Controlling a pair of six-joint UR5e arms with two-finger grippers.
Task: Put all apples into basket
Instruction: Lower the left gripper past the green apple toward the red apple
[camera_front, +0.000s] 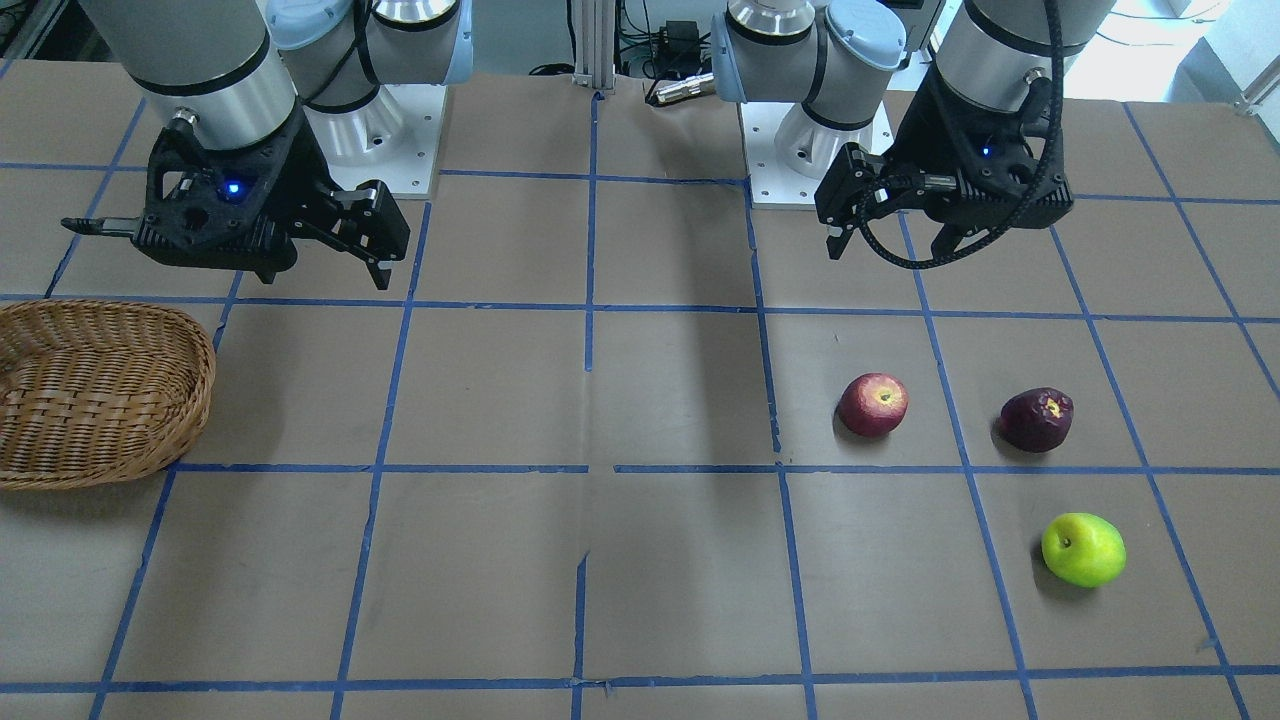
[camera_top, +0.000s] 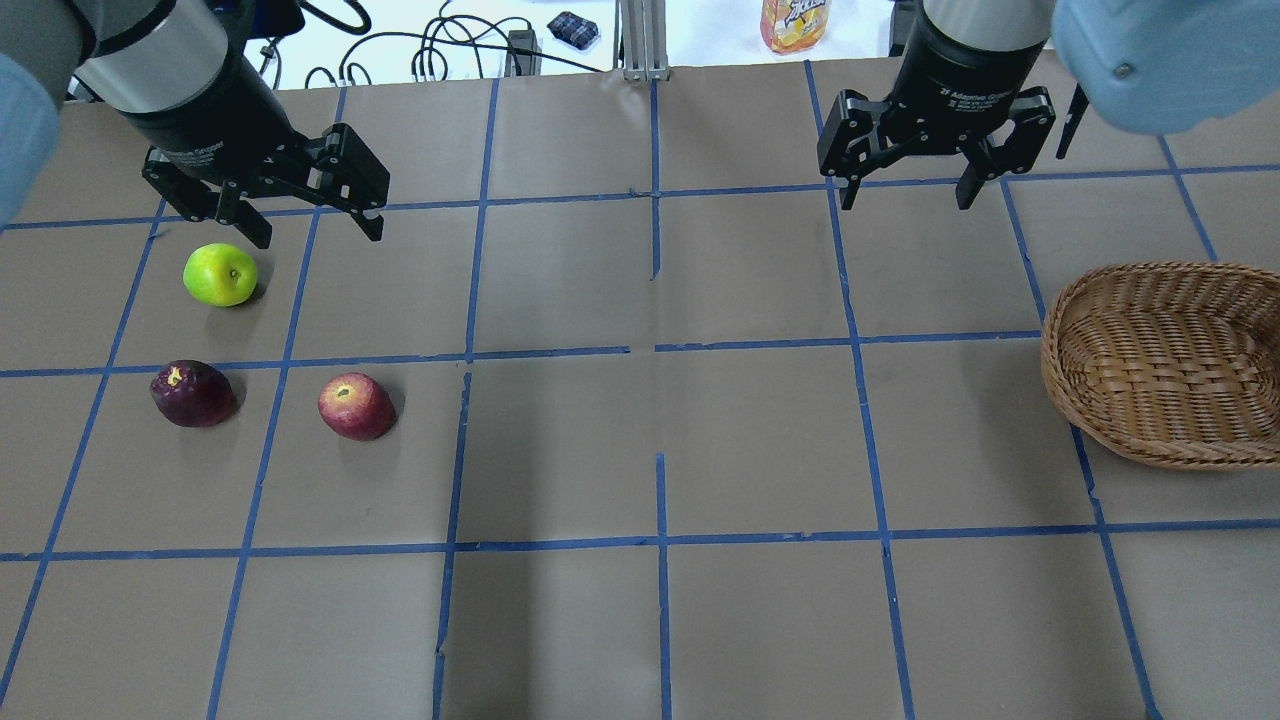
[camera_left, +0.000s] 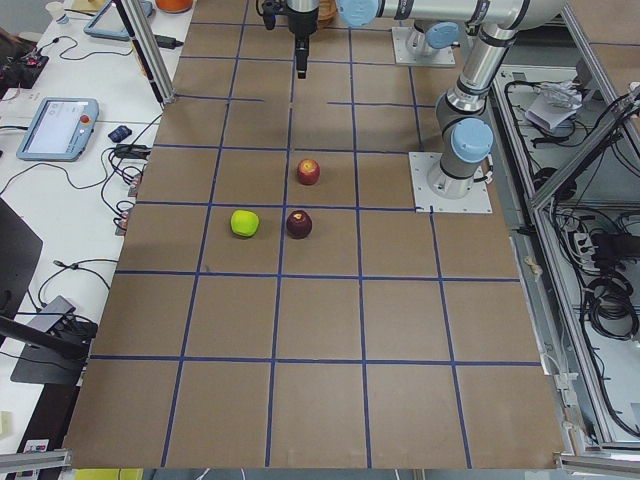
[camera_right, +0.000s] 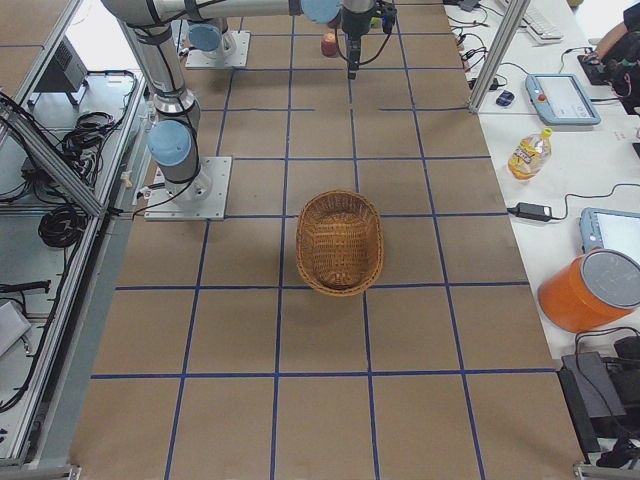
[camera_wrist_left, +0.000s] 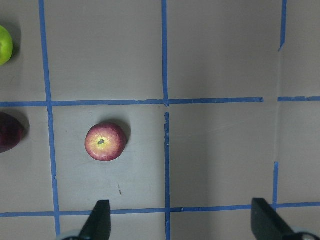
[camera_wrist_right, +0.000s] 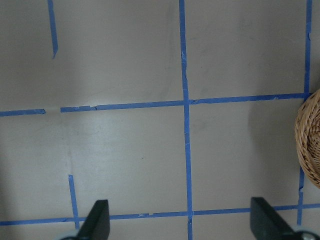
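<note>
"Wicker, light brown, oval: where does the basket (camera_top: 1150, 445) sit?"

"On the brown table (camera_top: 700, 600), far out on my right side, where the overhead view cuts it off at the edge. My right gripper (camera_top: 908, 198) hangs in the air inward of it and touches nothing. My right wrist camera catches only a piece of the woven rim, at the right edge of its view"

"And your grippers, what are they doing?"

"Both are spread wide with nothing between the fingers. My left gripper (camera_top: 318, 232) hovers above the left half of the table, over the patch where the fruit lies"

"So where are the apples?"

"All three rest on the table on my left side, well apart from the basket. Each has its own square of the blue tape (camera_top: 750, 344) grid. The red apple (camera_top: 356, 406) and the maroon apple (camera_top: 192, 393) lie side by side, near each other but not touching, with the red one further inward. The green apple (camera_top: 220, 274) lies further from my base than the maroon one. My left wrist camera shows the red apple whole, stem dimple up, left of centre, and cuts the other two at its left edge"
</note>
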